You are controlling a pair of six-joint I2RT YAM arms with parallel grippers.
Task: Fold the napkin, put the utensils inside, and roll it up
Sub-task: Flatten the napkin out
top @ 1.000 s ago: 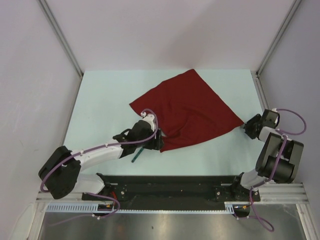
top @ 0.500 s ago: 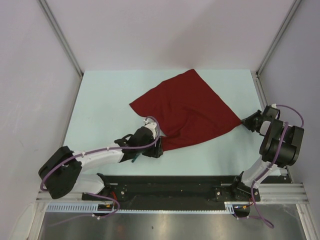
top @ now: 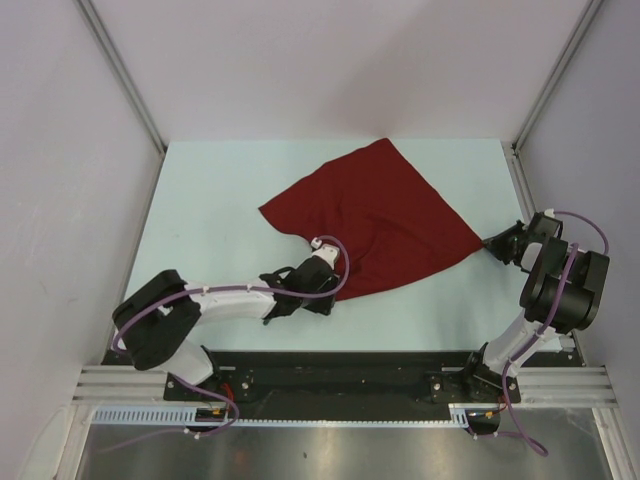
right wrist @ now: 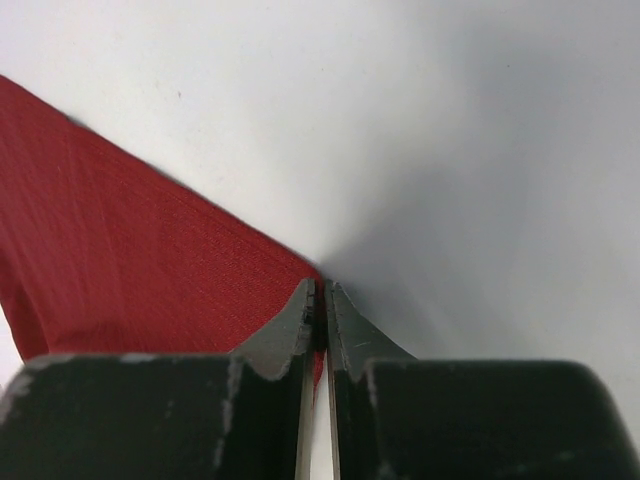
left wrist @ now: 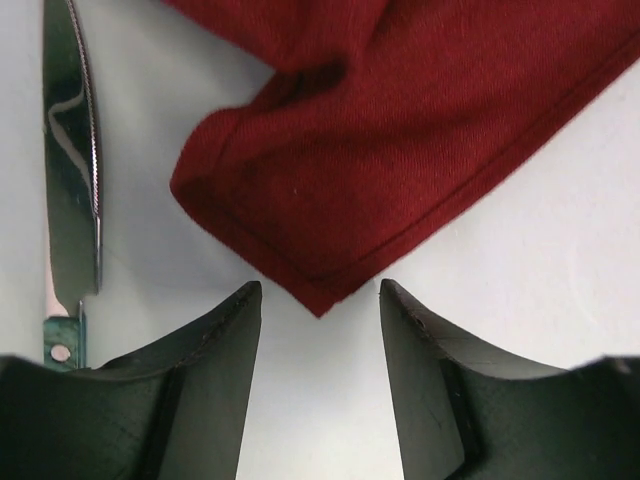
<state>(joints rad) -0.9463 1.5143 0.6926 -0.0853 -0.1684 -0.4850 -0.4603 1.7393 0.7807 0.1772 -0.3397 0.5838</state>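
Pinching the napkin (top: 375, 215) at 2 corners for the first fold.
Right corner is being held between the closed fingers of the right gripper (right wrist: 322, 295); near corner is being straddled by the left gripper (left wrist: 318, 295), jaws apart, cloth not yet pinched. Napkin is lying spread as a diamond mid-table, knife (left wrist: 70, 170) just beside the near corner, off the cloth. Left jaws should be closed only once the tip is sitting well between them; both corners then lifted together, knife left undisturbed.
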